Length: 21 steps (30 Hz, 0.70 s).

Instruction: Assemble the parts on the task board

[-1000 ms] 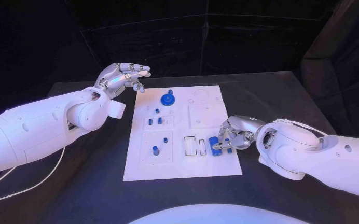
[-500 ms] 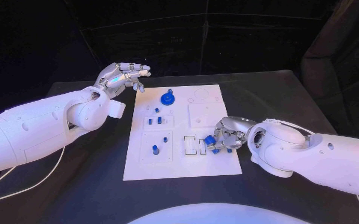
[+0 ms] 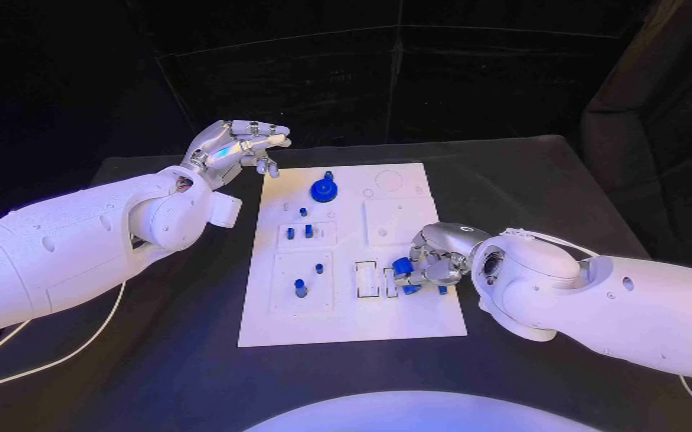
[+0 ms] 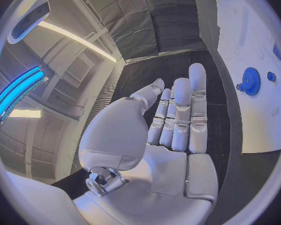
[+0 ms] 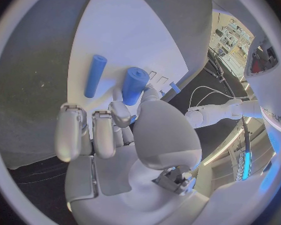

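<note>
- Head view: the right hand sits low over the near right part of the white task board, fingers curled round a short blue cylinder.
- Right wrist view: that smooth, round-ended cylinder is pinched at the fingertips; a thinner blue rod lies flat on the board just beside it.
- Left hand hovers off the board's far left corner, silver fingers straight and apart, holding nothing.
- A toothed blue gear stands on the board's far part.

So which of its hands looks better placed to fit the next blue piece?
The right hand: it already grips a blue cylinder over the white task board. The left hand hovers open beyond the board's far-left corner.
</note>
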Each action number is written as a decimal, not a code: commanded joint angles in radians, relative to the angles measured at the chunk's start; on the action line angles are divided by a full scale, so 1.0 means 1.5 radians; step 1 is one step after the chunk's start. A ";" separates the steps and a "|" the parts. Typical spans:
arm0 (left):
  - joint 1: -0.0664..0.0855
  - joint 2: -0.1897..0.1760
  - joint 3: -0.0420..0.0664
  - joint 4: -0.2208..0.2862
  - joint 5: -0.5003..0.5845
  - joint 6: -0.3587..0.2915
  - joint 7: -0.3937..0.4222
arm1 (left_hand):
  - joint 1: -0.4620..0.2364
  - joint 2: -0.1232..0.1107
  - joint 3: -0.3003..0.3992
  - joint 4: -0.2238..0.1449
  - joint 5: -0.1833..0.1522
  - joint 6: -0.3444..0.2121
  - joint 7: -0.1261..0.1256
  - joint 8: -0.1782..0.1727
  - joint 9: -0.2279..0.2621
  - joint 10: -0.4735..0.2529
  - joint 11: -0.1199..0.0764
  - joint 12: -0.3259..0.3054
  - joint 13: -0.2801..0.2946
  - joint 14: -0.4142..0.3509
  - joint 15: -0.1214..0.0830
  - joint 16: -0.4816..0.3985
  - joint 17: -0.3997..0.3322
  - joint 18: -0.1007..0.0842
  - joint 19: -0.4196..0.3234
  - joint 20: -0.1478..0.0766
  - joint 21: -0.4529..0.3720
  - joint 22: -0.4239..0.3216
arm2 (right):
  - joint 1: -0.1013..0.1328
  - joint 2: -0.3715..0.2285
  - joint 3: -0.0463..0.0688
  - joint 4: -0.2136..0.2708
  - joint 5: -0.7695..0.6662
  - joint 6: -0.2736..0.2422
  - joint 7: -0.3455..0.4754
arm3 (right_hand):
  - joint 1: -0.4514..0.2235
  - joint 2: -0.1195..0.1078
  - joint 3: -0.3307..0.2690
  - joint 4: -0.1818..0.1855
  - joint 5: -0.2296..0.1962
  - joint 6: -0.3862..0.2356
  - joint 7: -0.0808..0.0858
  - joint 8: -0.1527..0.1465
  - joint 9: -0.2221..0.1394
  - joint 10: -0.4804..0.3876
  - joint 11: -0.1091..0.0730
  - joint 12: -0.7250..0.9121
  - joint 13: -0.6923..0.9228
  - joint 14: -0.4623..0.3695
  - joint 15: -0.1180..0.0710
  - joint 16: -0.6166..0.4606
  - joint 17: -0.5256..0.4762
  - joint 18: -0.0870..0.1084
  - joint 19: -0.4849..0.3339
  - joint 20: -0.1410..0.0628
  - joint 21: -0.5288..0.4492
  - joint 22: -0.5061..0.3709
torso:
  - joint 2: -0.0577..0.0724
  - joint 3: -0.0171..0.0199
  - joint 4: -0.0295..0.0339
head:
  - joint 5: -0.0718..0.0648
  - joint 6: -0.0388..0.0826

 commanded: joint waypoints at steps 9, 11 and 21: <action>0.001 0.000 0.000 0.000 0.001 0.013 0.000 | -0.001 -0.002 -0.005 0.000 0.002 -0.005 -0.001 0.005 0.001 -0.003 -0.001 0.004 0.000 -0.005 0.001 0.004 -0.001 0.009 0.000 0.003 -0.004 -0.001 | -0.008 -0.030 -0.007 0.040 0.029 -0.108 -0.015 | 0.025 0.014 -0.003 0.003 0.084 0.020 -0.004 0.002 -0.033 0.021 -0.005 0.010 0.024 0.035 -0.006 -0.005 0.007 -0.006 -0.001 -0.007 -0.001 -0.002 | 0.000 -0.0003 -0.0014 | 0.001 0.003; 0.001 0.000 0.000 0.000 0.001 0.013 -0.001 | -0.001 -0.002 -0.006 0.000 0.002 -0.005 -0.001 0.005 0.001 -0.004 -0.001 0.004 0.000 -0.006 0.001 0.004 -0.001 0.009 0.000 0.003 -0.004 -0.001 | -0.008 -0.033 -0.007 0.048 0.041 -0.125 -0.010 | 0.026 0.014 -0.004 0.003 0.086 0.021 -0.004 0.002 -0.033 0.022 -0.005 0.011 0.025 0.035 -0.006 -0.005 0.007 -0.006 -0.001 -0.007 -0.001 -0.002 | 0.000 0.0003 -0.0010 | 0.001 0.003; 0.001 0.001 0.000 -0.001 0.001 0.016 -0.003 | -0.001 -0.002 -0.006 0.000 0.003 -0.006 -0.001 0.005 0.001 -0.005 -0.001 0.004 0.000 -0.006 0.001 0.004 -0.001 0.009 -0.001 0.003 -0.004 -0.001 | -0.007 -0.037 -0.006 0.077 0.068 -0.171 0.011 | 0.030 0.013 -0.005 0.002 0.099 0.023 -0.004 -0.001 -0.037 0.023 -0.006 0.010 0.027 0.036 -0.007 -0.005 0.008 -0.006 -0.001 -0.008 -0.002 -0.003 | 0.000 -0.0005 0.0006 | 0.002 0.005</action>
